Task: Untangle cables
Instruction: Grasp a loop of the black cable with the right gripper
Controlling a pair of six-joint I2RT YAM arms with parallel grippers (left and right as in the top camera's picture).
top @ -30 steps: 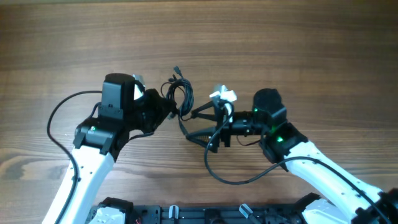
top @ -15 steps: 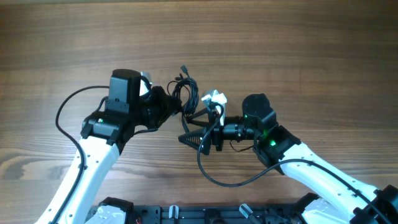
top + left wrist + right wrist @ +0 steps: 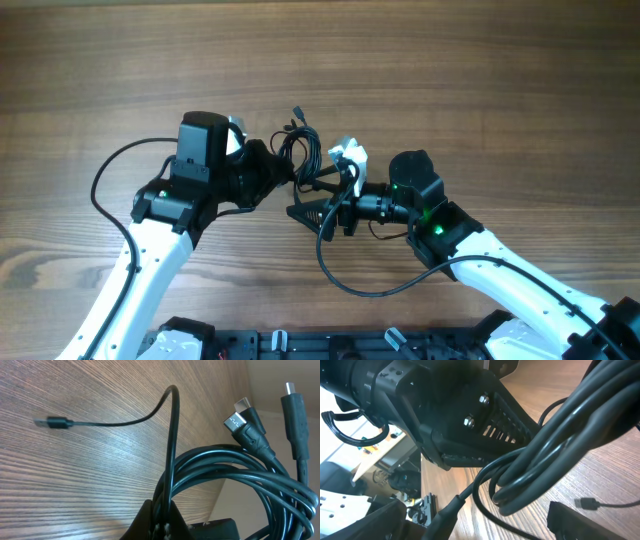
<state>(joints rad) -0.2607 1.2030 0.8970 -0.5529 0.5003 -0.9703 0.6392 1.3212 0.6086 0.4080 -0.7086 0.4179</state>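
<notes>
Cables [image 3: 297,148], thin black rubbery cords looped into one loose coil with small plug ends, some silver-tipped, hang at the middle of the brown wood-grain table [image 3: 480,80]. The left gripper [image 3: 283,176], a black two-finger clamp, is clenched on the near side of the coil; its wrist view shows the strands [image 3: 225,475] gathered between its jaws. One loose end with a small dark plug [image 3: 55,423] trails onto the wood.

The right gripper [image 3: 297,197], the same black two-finger kind, is released, its jaws spread wide and grasping nothing. It points across at the left gripper, just beside the cables. In its wrist view several strands [image 3: 555,450] cross the gap between its fingers.

The coil's long axis runs away from the robot, across the right gripper's line of reach. That arm looks the freer one to take a single strand and draw it sideways.
</notes>
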